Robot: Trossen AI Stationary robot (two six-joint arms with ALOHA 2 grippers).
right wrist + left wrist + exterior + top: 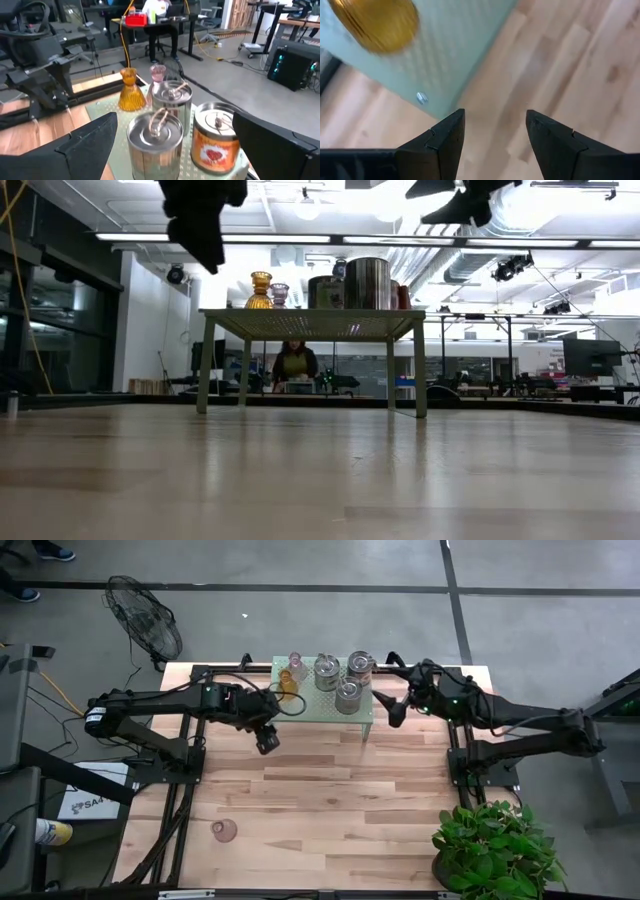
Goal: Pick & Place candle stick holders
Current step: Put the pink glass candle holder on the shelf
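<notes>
Both released: left claw [268,743] beside the stand's [310,705] edge, right claw [393,712] opposite.

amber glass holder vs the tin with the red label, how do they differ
The amber glass holder is see-through orange glass, flared at the base with a narrow neck; the tin with the red label is a silvery metal cylinder with a lid. The amber one stands farther from the right gripper. Both stand upright on the pale green stand.

An amber-orange ribbed glass candle holder [131,91] is seen on the pale green perforated metal stand [325,703], next to a pinkish glass holder [158,74]. Silvery metal tins [155,141] are there too, one wrapped in an orange-red label [214,144], all over a light blond wood-plank table [320,810].
</notes>
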